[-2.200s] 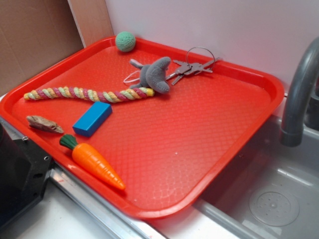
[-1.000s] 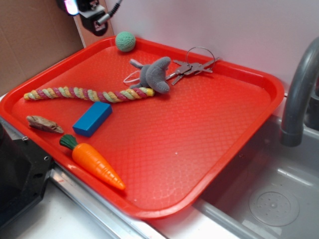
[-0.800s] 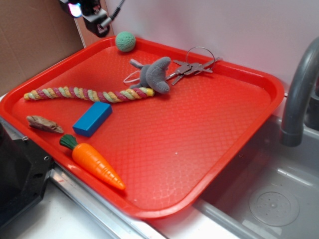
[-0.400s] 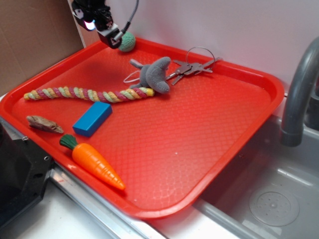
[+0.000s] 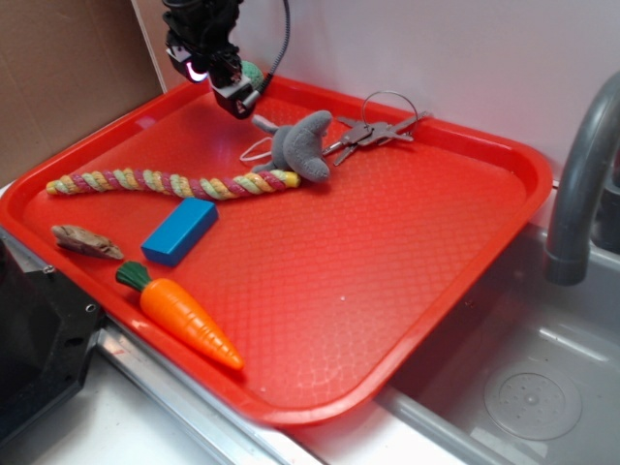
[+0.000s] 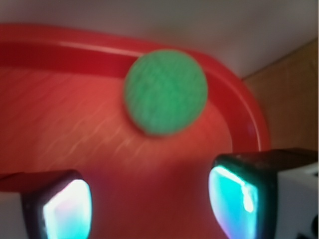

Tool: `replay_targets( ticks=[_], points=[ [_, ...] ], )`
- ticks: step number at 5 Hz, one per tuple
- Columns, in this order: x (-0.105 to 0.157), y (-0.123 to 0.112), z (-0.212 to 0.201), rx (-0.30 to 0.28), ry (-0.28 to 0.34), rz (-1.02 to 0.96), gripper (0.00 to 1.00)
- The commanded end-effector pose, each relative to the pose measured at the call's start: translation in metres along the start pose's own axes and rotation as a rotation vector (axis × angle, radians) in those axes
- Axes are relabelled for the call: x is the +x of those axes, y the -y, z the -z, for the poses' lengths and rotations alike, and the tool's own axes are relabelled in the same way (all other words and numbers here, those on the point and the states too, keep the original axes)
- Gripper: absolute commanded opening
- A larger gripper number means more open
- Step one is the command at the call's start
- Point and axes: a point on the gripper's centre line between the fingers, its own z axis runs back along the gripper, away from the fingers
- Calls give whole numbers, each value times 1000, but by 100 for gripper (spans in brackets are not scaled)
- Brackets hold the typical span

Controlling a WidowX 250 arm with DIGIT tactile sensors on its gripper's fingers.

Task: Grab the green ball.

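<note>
End effector over the ball, nothing grabbed yet.
The green ball [image 6: 166, 91] sits in the far left corner of the red tray [image 5: 407, 291]; the end effector [image 6: 149, 204] is spread wide, fingers [image 6: 65, 206] short of it, so closing remains. The exterior view mostly hides the ball; the wrist view shows it free.

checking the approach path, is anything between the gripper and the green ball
Nothing. In the wrist view only bare red tray shows between the open gripper and the green ball. In the exterior view the gripper covers most of the ball.
</note>
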Motion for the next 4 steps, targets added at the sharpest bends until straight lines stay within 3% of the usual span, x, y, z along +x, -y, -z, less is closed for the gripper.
replay_targets(
  ticks=[1, 2, 3, 4],
  points=[
    [33, -21, -1, 21, 76, -16, 100],
    [42, -14, 6, -3, 87, 22, 100],
    [43, -10, 8, 0, 92, 10, 0],
    [40, -10, 7, 9, 89, 6, 0]
  ],
)
